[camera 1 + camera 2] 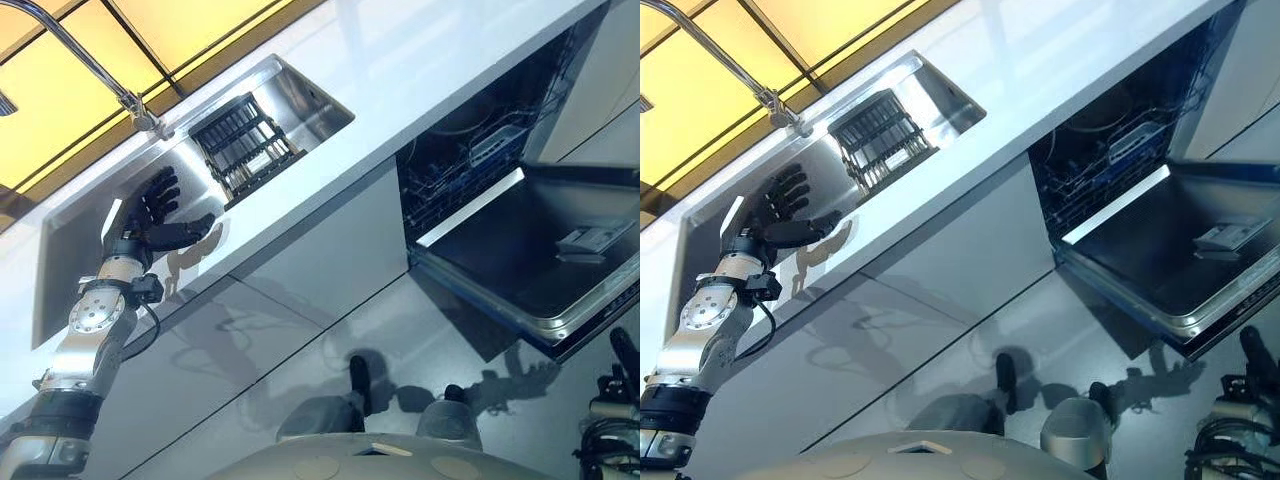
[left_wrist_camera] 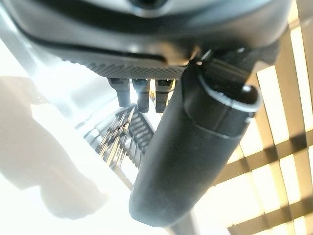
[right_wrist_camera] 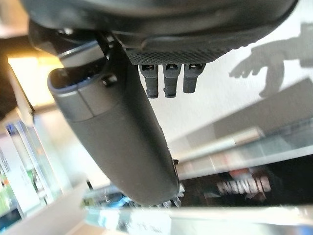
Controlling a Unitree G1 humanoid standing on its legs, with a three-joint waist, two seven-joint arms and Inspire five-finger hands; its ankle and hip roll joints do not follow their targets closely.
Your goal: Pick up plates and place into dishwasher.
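the left hand (image 1: 160,215) hovers with fingers spread and empty over the sink (image 1: 60,240) beside the dish rack (image 1: 243,145), while the right hand moves near the open dishwasher (image 1: 540,250).

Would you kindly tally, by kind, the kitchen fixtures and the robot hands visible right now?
Sinks: 1, steel sink
Faucets: 1, faucet
Dish racks: 1, black rack
Dishwashers: 1, open dishwasher
Robot hands: 2, left hand open over the sink, right hand open
Plates: 0 visible
Total: 6
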